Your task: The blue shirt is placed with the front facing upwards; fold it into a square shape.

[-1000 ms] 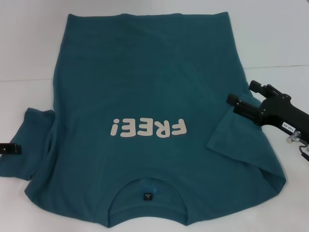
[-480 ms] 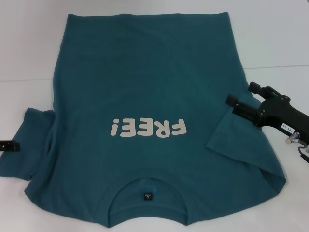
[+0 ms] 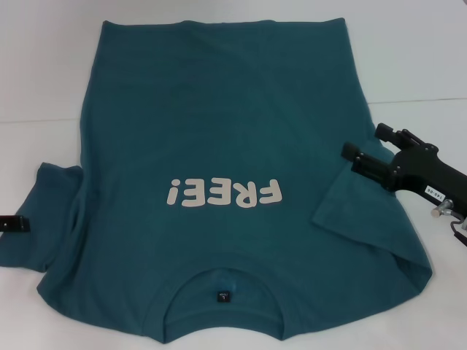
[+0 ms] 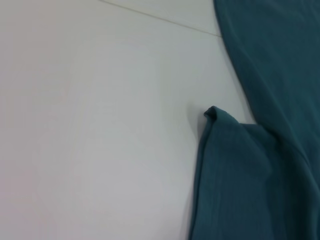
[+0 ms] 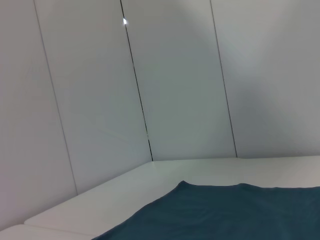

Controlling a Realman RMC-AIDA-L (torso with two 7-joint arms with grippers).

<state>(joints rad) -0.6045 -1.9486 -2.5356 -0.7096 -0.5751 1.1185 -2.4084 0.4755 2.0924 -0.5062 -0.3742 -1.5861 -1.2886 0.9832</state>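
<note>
The blue shirt (image 3: 219,131) lies front up on the white table (image 3: 44,65), with the collar and its dark neck label (image 3: 222,296) nearest me and the cream "FREE!" lettering (image 3: 222,194) across the chest. My right gripper (image 3: 363,141) is open, its two black fingers well above the shirt's right edge, by the right sleeve (image 3: 357,204). Only a black tip of my left gripper (image 3: 13,224) shows at the left edge, beside the rumpled left sleeve (image 3: 44,219). The left wrist view shows that sleeve's corner (image 4: 260,175). The right wrist view shows the shirt's hem (image 5: 225,210).
Bare white table lies to the left (image 4: 100,125) and right (image 3: 423,65) of the shirt, with a seam line (image 3: 36,120) across it. White wall panels (image 5: 175,75) rise behind the table's far edge.
The left gripper's black tip has drawn back slightly toward the left edge. The right gripper and the shirt have hardly moved.
</note>
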